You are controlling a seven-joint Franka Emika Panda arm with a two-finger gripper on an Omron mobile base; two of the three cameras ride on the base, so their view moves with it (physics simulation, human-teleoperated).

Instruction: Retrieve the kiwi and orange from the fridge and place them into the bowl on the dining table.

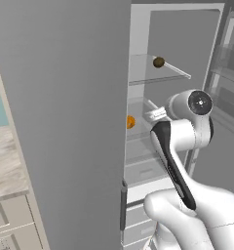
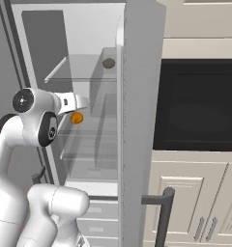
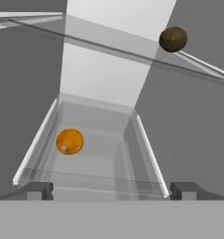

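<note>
The fridge [image 1: 182, 29] stands open, white inside with glass shelves. The dark brown kiwi [image 1: 158, 62] [image 2: 108, 62] [image 3: 173, 38] rests on the upper glass shelf. One shelf lower lies the bright orange [image 1: 131, 121] [image 2: 77, 117] [image 3: 69, 141], towards the left side in the hand view. My gripper [image 3: 111, 190] [image 2: 83, 102] reaches into the fridge at the front of the orange's shelf, open and empty. It is short of the orange and below the kiwi. The bowl and the dining table are out of view.
The grey fridge door [image 1: 65, 122] stands close on the left, the other door's edge [image 2: 142, 120] on the right. Fridge drawers [image 1: 138, 215] sit below the shelves. A black built-in oven [image 2: 200, 103] and cream cabinets [image 2: 200, 193] lie to the right.
</note>
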